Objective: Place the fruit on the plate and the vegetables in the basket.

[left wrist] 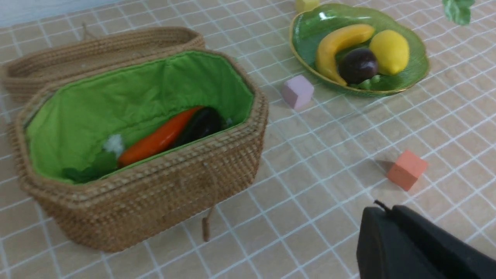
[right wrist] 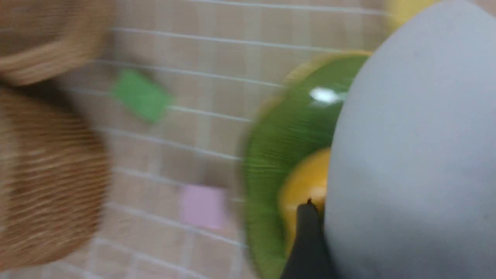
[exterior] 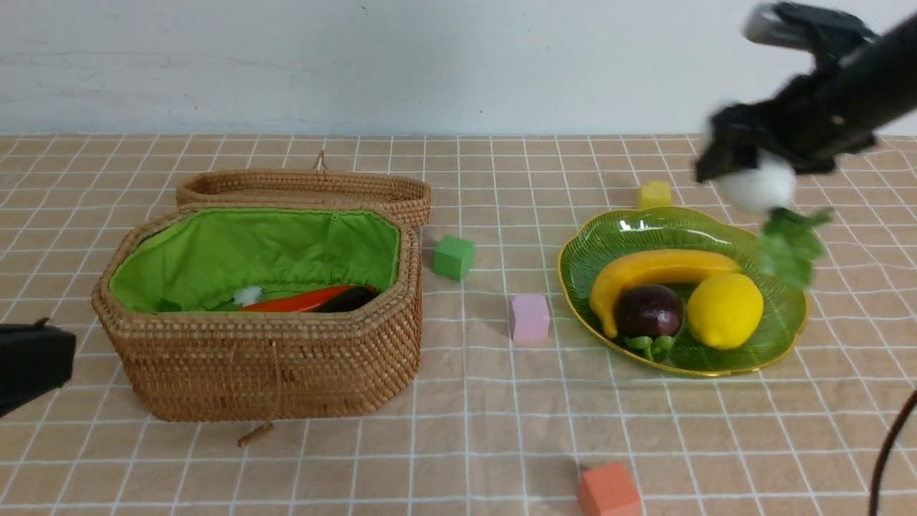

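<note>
My right gripper (exterior: 745,168) is shut on the white radish (exterior: 758,188), green leaves hanging down, in the air above the far right edge of the green plate (exterior: 594,236). The radish fills the right part of the right wrist view (right wrist: 414,162). The plate holds the banana (exterior: 648,271), the mangosteen (exterior: 649,309) and the lemon (exterior: 724,310). The wicker basket (exterior: 272,358) stands open at left with the carrot (exterior: 297,302) and the eggplant (exterior: 347,299) inside. My left gripper (left wrist: 381,211) is shut and empty, high at the left, near the basket's front.
Foam cubes lie on the checked cloth: green (exterior: 453,257), pink (exterior: 529,317), yellow (exterior: 654,195) behind the plate, orange (exterior: 608,491) near the front. The basket's lid (exterior: 304,188) lies open behind it. A black cable (exterior: 888,448) hangs at the right edge.
</note>
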You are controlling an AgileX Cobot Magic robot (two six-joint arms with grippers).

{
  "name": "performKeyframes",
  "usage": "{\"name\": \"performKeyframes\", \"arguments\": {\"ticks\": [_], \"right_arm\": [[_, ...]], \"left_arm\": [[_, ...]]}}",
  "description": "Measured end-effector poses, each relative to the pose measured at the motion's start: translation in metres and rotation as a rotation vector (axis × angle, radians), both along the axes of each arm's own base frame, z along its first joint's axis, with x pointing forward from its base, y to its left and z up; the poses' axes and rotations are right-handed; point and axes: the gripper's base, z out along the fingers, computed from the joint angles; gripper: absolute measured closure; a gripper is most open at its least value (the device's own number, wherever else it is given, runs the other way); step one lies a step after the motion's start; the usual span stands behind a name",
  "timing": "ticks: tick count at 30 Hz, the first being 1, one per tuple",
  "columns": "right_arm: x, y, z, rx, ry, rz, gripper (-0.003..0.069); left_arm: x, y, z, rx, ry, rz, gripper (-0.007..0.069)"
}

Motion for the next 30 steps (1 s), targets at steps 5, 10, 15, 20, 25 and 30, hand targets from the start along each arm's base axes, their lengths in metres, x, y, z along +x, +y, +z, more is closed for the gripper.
{"name": "performKeyframes", "arguments": {"ticks": [5, 10, 15, 20, 25, 30], "right_arm": [[-0.032, 0.125, 0.039, 0.058, -0.285, 0.488, 0.0172], [-0.047, 0.212, 0.030, 0.071, -0.479, 0.687, 0.0172], [-0.044, 0.268, -0.016, 0.020, -0.584, 0.682, 0.0165], [-0.046, 0.286, -0.032, -0.052, -0.658, 0.690, 0.0007], [-0.071, 0.268, 0.008, -0.054, -0.591, 0.757, -0.0003], [-0.112, 0.199, 0.067, -0.168, -0.272, 0.709, 0.0156]], "left_arm": [[0.005, 0.018, 0.002, 0.008, -0.035, 0.199, 0.0617], [0.007, 0.022, 0.004, 0.010, -0.049, 0.246, 0.0617], [0.007, 0.022, 0.004, 0.008, -0.048, 0.248, 0.0617], [0.007, 0.020, 0.005, -0.002, -0.061, 0.238, 0.0612], [0.007, 0.018, 0.008, -0.021, -0.096, 0.213, 0.0609], [-0.008, 0.026, 0.014, -0.138, -0.210, 0.134, 0.0617]]}}
